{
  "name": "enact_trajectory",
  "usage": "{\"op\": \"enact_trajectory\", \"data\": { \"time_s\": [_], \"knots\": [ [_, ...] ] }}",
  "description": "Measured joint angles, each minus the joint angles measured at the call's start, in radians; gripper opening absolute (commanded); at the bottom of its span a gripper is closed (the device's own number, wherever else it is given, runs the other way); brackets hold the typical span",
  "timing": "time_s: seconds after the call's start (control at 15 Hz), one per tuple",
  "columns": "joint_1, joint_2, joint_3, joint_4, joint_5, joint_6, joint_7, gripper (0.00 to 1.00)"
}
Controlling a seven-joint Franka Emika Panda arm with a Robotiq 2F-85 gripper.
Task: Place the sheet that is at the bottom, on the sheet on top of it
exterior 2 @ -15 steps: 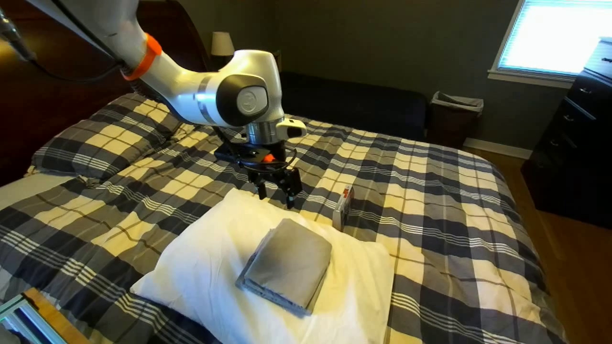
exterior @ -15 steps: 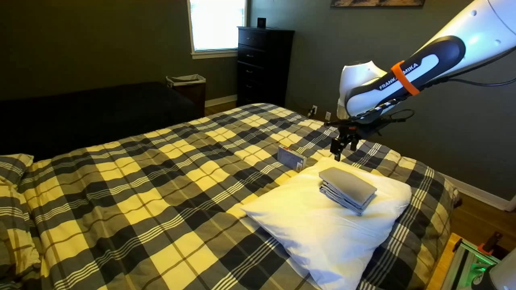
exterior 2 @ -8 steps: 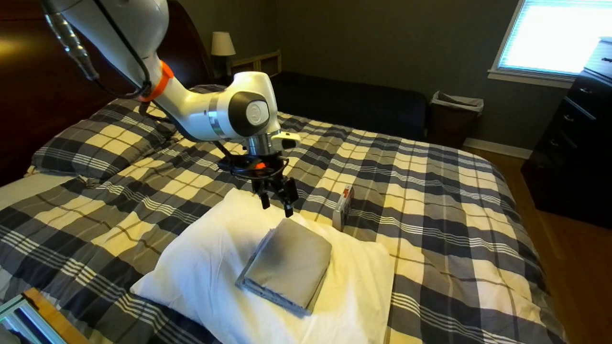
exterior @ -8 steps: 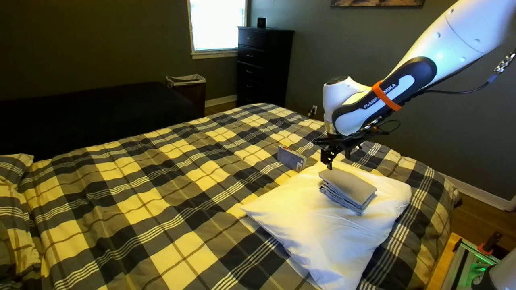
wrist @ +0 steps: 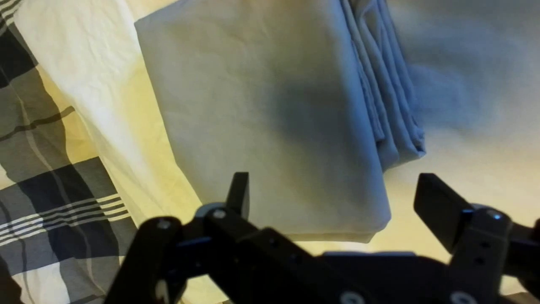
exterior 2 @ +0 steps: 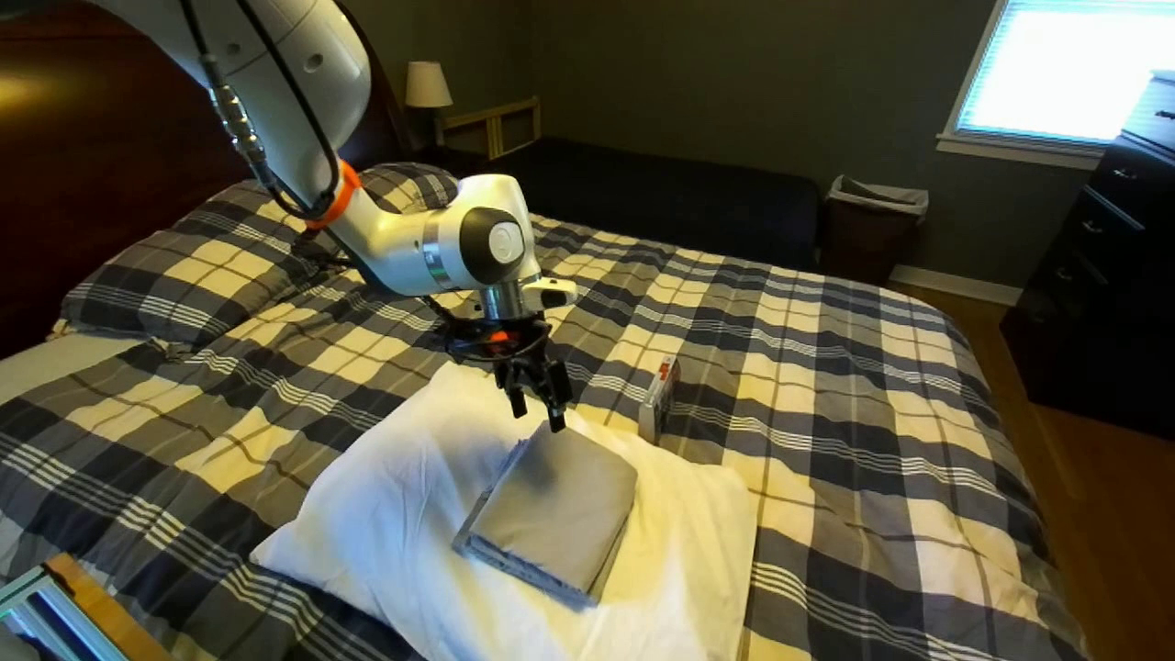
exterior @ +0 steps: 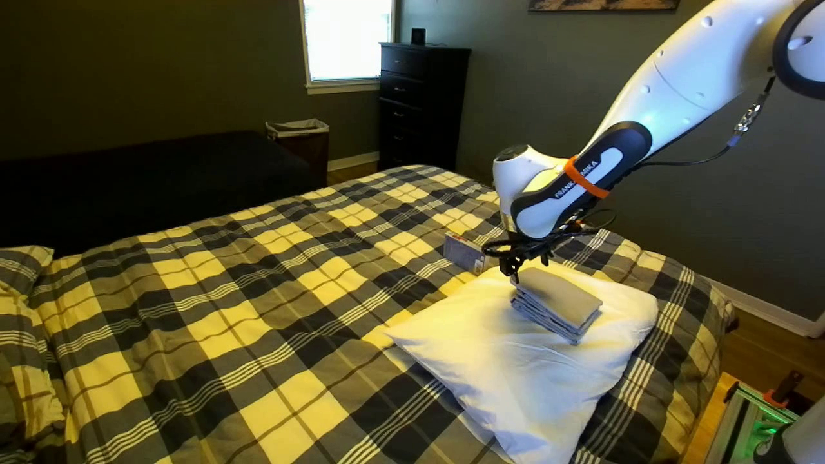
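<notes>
Both exterior views: fingers (exterior 2: 557,381) lower, nearer sheets (exterior 2: 562,505) now.

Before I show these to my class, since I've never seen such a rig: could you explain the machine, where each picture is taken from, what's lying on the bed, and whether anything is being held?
The machine is a robot arm, white with black parts, ending in a black gripper with two fingers for pinching things. The wide pictures are exterior views, from two cameras outside the robot. The close-up is the wrist view, from a camera that rides on the arm, looking down past the fingers.

On the plaid-covered bed lies a white pillow, and on that a stack of folded grey sheets. A slim box stands on edge beside the pillow; its print is too small to read.

Nothing is held: the fingers are spread apart at one end of the stack. Whether a tip touches cloth, I can't tell.
</notes>
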Motion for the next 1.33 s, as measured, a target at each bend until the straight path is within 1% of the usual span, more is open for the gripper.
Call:
{"op": "enact_trajectory", "data": {
  "time_s": [0.4, 0.47, 0.53, 0.6, 0.67, 0.8, 0.93, 1.13, 1.2, 1.33],
  "knots": [
    [0.022, 0.077, -0.015, 0.063, 0.000, 0.000, 0.017, 1.00],
    [0.025, 0.088, -0.017, 0.073, 0.000, 0.000, 0.019, 0.92],
    [0.028, 0.098, -0.019, 0.082, 0.000, 0.000, 0.021, 0.74],
    [0.031, 0.108, -0.019, 0.090, 0.001, 0.000, 0.021, 0.68],
    [0.033, 0.116, -0.021, 0.098, 0.001, 0.000, 0.022, 0.58],
    [0.037, 0.131, -0.023, 0.112, 0.001, 0.000, 0.022, 0.42],
    [0.041, 0.143, -0.027, 0.122, 0.002, 0.000, 0.022, 0.28],
    [0.046, 0.158, -0.031, 0.136, 0.004, 0.000, 0.022, 0.05],
    [0.046, 0.162, -0.032, 0.140, 0.004, 0.000, 0.022, 0.01],
    [0.047, 0.165, -0.034, 0.143, 0.005, 0.000, 0.022, 0.00]
  ]
}}
